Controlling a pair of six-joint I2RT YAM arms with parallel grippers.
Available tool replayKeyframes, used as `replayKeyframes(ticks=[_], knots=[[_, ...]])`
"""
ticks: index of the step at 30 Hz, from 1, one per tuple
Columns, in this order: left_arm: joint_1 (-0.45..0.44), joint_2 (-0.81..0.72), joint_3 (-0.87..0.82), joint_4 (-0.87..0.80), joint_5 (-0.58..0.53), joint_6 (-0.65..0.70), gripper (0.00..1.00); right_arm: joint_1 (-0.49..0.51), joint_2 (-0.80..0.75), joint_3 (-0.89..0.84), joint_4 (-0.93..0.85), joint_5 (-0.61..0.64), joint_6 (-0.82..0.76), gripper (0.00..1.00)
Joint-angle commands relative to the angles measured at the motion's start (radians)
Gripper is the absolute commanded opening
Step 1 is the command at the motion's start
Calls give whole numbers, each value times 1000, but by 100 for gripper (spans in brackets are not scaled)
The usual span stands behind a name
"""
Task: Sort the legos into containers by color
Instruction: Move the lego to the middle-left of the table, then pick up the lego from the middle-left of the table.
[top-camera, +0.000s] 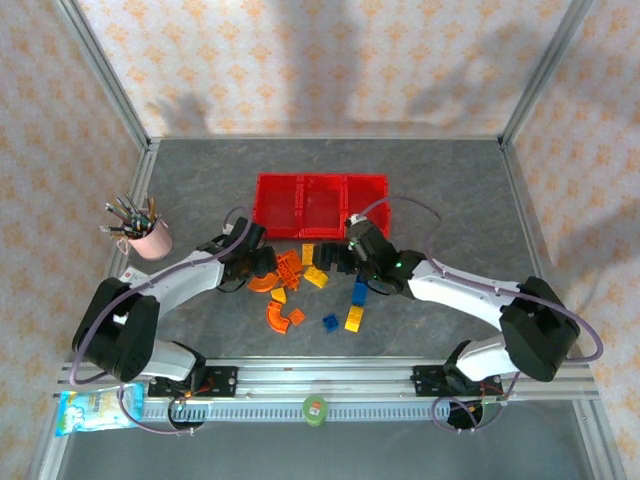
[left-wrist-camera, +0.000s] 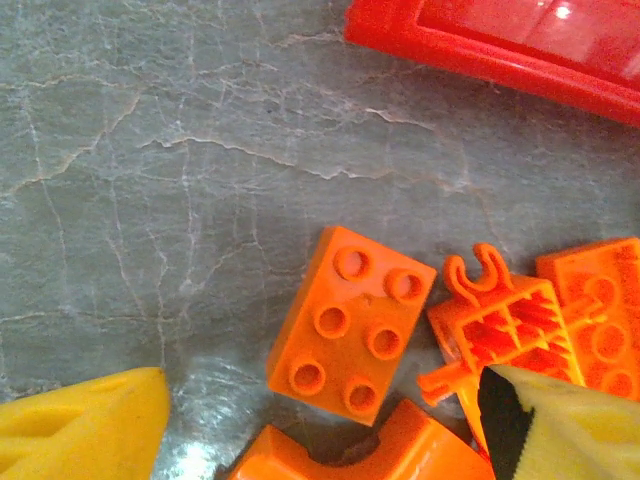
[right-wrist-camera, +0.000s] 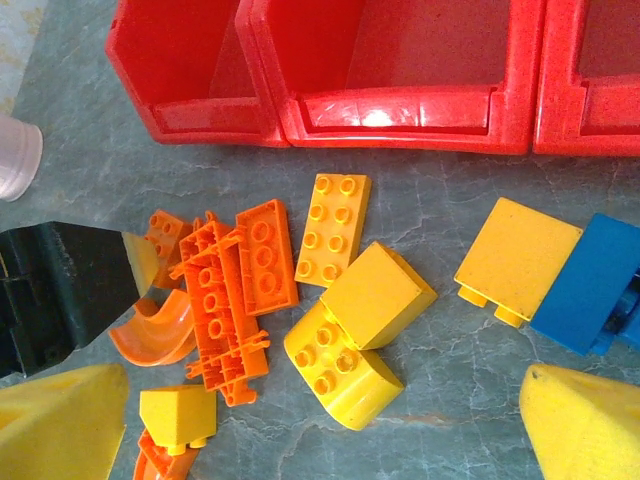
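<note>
The legos lie loose in front of the containers (top-camera: 320, 205), three joined red bins. Orange ones (top-camera: 288, 268) are on the left, yellow ones (top-camera: 316, 277) in the middle, blue ones (top-camera: 359, 293) on the right. My left gripper (top-camera: 262, 272) is low over the orange pile. In the left wrist view the left gripper (left-wrist-camera: 330, 440) is open, with a curved orange brick (left-wrist-camera: 400, 450) between its yellow fingertips (left-wrist-camera: 85, 430) and a six-stud orange brick (left-wrist-camera: 350, 322) just beyond. My right gripper (right-wrist-camera: 325, 430) is open above a stacked yellow pair (right-wrist-camera: 360, 335), holding nothing.
A pink cup of pens (top-camera: 150, 235) stands at the left. A blue packet (top-camera: 95, 410) and a green roll (top-camera: 316, 408) lie by the rail at the near edge. The bin fronts (right-wrist-camera: 390, 110) are close behind the bricks. A blue brick (right-wrist-camera: 590, 285) sits at the right.
</note>
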Motion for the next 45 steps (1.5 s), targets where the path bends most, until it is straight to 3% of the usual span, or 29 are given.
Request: replayKeyframes(ticks=[1, 15, 24, 30, 36, 45], knots=[[-3, 29, 40, -38, -68, 16, 80, 9, 6, 42, -6, 43, 14, 100], [16, 121, 76, -26, -81, 20, 73, 15, -2, 49, -10, 54, 21, 100], [86, 61, 23, -50, -120, -1, 64, 16, -7, 61, -10, 53, 22, 100], [103, 4, -7, -18, -16, 3, 66, 18, -8, 64, -7, 56, 26, 100], [102, 39, 5, 8, 14, 5, 65, 18, 2, 64, -2, 54, 26, 100], [102, 112, 1, 43, 7, -8, 48, 19, -2, 59, 0, 58, 23, 100]])
